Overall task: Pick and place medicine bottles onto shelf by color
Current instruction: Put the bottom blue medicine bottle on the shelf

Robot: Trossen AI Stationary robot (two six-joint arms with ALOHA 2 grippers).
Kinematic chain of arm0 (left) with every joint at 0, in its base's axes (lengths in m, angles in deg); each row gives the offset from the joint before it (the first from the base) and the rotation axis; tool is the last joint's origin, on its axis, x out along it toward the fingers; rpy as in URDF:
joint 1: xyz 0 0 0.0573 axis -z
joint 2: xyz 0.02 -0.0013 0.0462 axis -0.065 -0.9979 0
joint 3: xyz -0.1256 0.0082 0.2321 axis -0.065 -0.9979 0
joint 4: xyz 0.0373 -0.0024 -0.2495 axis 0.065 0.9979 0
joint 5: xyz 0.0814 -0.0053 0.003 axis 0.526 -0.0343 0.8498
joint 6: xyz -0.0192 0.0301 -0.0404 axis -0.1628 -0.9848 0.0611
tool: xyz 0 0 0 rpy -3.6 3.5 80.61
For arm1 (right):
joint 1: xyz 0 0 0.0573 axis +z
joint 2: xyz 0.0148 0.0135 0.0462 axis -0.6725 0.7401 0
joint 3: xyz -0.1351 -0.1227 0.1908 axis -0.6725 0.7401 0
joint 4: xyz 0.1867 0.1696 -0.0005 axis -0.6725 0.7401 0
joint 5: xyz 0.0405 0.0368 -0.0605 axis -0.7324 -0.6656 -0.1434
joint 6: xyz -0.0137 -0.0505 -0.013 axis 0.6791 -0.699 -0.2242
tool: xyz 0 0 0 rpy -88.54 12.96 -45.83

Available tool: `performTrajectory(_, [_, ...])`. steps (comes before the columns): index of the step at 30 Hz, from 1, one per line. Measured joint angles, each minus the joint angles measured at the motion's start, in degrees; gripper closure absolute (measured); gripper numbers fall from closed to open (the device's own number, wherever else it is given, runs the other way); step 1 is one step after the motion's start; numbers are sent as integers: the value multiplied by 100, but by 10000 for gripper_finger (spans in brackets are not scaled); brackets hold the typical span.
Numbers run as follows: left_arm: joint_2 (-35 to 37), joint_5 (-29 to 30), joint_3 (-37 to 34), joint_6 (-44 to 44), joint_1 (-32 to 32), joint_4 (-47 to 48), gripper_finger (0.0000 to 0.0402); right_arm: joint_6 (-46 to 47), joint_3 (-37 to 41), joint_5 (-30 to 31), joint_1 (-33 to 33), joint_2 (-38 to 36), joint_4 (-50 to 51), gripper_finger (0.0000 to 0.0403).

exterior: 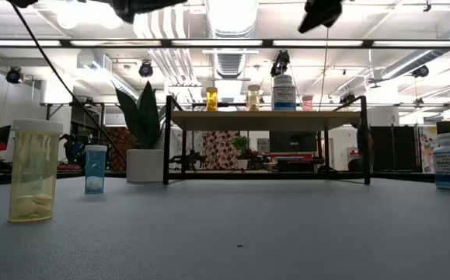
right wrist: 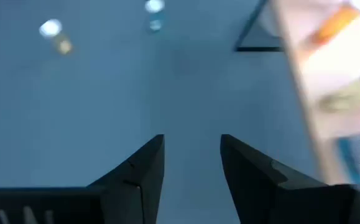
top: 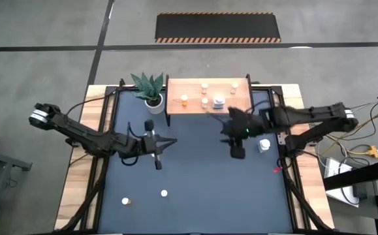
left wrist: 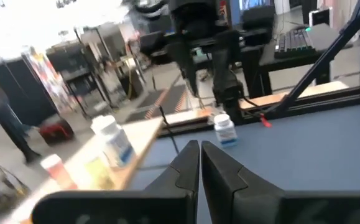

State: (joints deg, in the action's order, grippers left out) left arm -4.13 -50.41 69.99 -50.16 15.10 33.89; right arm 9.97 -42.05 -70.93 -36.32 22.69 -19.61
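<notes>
The light-wood shelf (top: 208,94) stands at the table's far edge on thin black legs, with several small bottles (top: 205,102) on it; the low view shows them too (exterior: 284,92). A white bottle (top: 264,145) stands on the table at the right. Two small bottles (top: 126,201) (top: 164,193) stand near the front left; the low view shows them as a yellow one (exterior: 34,171) and a small blue one (exterior: 95,169). My left gripper (top: 169,141) is shut and empty over the table's middle left (left wrist: 199,155). My right gripper (top: 226,125) is open and empty in front of the shelf (right wrist: 192,155).
A potted plant in a white pot (top: 151,91) stands just left of the shelf. The blue tabletop (top: 195,176) has wooden side edges (top: 78,176). The room's floor and desks lie beyond the table.
</notes>
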Motion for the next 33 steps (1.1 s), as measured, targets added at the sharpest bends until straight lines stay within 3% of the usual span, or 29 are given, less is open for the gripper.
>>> performTrajectory(10, [-1083,-51,260,1545,333,-6,402,-133,1776,-14,686,-483,-1700,266])
performTrajectory(15, [-1438,-51,597,1613,697,27,402,-139,2517,-369,831,-456,-2947,256])
performTrajectory(20, [-1463,-27,966,1770,1019,525,402,-120,3124,-621,865,-311,-4178,220])
performTrajectory(24, [-1369,48,1239,2878,1092,1629,402,-305,3505,-605,878,-125,-4976,190])
performTrajectory(28, [-1293,15,1520,4494,1095,3809,399,-513,3928,-617,930,86,-6125,169])
performTrajectory(33, [-1211,-397,1605,5853,1076,6104,353,-518,4296,-616,933,338,-7180,158])
